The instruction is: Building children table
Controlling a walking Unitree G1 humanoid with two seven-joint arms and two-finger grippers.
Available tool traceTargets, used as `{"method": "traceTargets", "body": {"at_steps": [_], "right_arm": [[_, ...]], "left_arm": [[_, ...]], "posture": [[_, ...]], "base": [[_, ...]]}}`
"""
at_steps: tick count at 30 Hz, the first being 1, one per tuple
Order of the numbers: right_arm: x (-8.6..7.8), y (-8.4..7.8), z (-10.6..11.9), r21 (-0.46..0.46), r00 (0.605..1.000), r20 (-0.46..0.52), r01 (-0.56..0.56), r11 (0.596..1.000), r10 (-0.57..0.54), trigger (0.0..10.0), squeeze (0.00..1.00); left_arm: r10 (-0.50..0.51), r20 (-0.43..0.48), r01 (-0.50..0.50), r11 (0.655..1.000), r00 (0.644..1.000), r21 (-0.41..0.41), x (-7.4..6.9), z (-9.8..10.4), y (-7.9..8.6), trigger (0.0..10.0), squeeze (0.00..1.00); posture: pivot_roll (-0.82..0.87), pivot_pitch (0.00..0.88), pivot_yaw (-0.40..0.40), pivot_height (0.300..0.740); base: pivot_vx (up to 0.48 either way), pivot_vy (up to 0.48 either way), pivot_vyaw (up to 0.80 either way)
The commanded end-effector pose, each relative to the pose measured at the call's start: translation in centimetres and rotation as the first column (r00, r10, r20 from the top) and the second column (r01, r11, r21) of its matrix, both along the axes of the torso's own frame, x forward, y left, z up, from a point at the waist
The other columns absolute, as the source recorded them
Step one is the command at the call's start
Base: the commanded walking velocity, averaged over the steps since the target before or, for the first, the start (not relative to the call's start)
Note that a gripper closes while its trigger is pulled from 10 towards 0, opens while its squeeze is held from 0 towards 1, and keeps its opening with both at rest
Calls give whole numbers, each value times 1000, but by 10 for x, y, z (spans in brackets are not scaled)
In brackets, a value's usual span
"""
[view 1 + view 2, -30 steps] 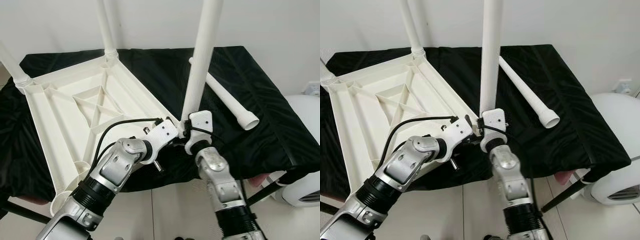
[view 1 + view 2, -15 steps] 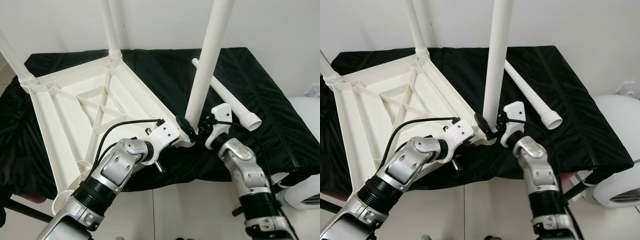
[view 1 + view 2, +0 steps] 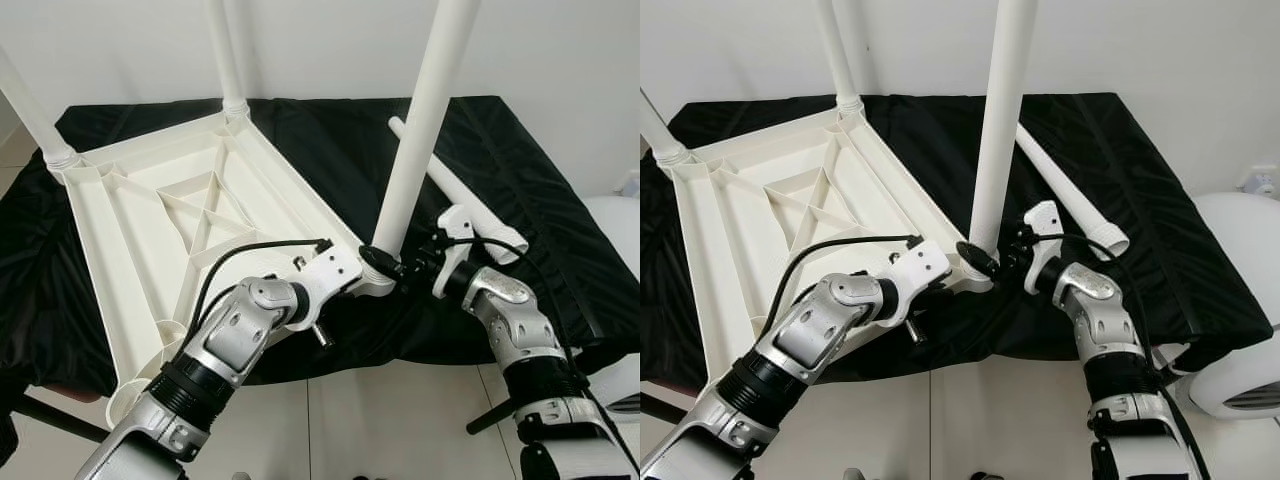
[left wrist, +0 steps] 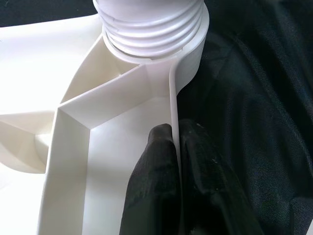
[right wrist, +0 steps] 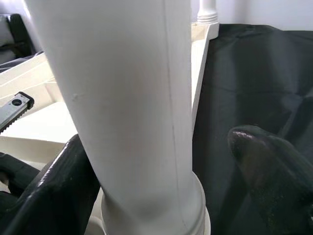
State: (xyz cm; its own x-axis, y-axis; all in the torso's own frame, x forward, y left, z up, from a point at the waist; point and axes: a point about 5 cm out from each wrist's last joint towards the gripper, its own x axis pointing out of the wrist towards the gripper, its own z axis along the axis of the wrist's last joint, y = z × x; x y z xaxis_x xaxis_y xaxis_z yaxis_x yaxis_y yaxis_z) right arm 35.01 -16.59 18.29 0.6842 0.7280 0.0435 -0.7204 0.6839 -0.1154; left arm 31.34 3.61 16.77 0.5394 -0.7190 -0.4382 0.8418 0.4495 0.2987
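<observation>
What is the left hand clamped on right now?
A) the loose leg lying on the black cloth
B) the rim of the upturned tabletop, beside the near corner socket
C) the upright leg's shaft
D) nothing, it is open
B: in the left wrist view the left hand has its fingers pinching the thin rim of the tabletop just below the threaded socket.

Both arms are built of brushed silver segments joined by ribbed black collars near the forearm, and each ends in a white moulded wrist housing. A thin black cable loops from the left arm's silver shell to the housing of the left gripper (image 3: 372, 262), where a short metal pin sticks out beneath. The right gripper (image 3: 412, 268) carries a similar black cable, and its rounded fingers (image 5: 266, 161) are glossy black.
</observation>
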Motion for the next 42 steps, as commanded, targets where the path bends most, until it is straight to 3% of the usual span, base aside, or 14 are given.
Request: {"method": "traceTargets", "body": {"at_steps": [1, 3, 4, 7, 8, 22, 23, 24, 25, 42], "right_arm": [[1, -6, 0, -7, 1000, -4, -7, 1000, 7, 10000, 0], [3, -7, 0, -20, 1000, -2, -18, 1000, 18, 10000, 0], [3, -7, 0, -21, 1000, -2, -23, 1000, 23, 4353, 0], [4, -8, 1, -20, 999, -2, -34, 999, 34, 4353, 0], [4, -8, 1, -15, 999, -5, -42, 999, 42, 0, 0], [-1, -3, -1, 17, 998, 17, -54, 998, 54, 0, 0], [-2, -2, -2, 23, 999, 21, -49, 999, 49, 863, 0], [-2, -2, -2, 23, 999, 21, -49, 999, 49, 863, 0], [-4, 0, -3, 33, 999, 26, -33, 999, 32, 10000, 0], [-25, 36, 2, 172, 990, 99, 86, 981, -104, 10000, 0]], "left_arm": [[3, -29, -1, 999, 1000, 46, -3, -13, 1, 10000, 0], [3, -30, -1, 999, 1000, 45, -3, -13, 1, 10000, 0], [2, -30, 0, 999, 1000, 45, -4, -13, 1, 10000, 0], [0, -30, 1, 999, 1000, 45, -4, -13, 1, 10000, 0], [-1, -30, 2, 999, 1000, 46, -4, -13, 1, 10000, 0], [2, -28, -1, 999, 1000, 45, -3, -13, 1, 10000, 0], [2, -29, -1, 999, 1000, 45, -3, -13, 1, 10000, 0], [2, -29, -1, 999, 1000, 45, -3, -13, 1, 10000, 0], [4, -29, -2, 999, 1000, 45, -3, -13, 1, 10000, 0], [6, -25, -5, 999, 1000, 44, -3, -12, 1, 10000, 0]], "posture": [[-83, 120, 38, 740], [-83, 118, 38, 740], [-83, 119, 37, 740], [-83, 119, 37, 740], [-85, 120, 38, 740], [-88, 121, 40, 740], [-88, 121, 40, 740], [-88, 121, 40, 740], [-89, 121, 37, 740], [-89, 107, 29, 740]], "base": [[0, 0, 0], [0, 0, 0], [0, 0, 0], [0, 0, 0], [0, 0, 0], [0, 0, 0], [0, 0, 0], [0, 0, 0], [0, 0, 0], [0, 0, 0]]}}
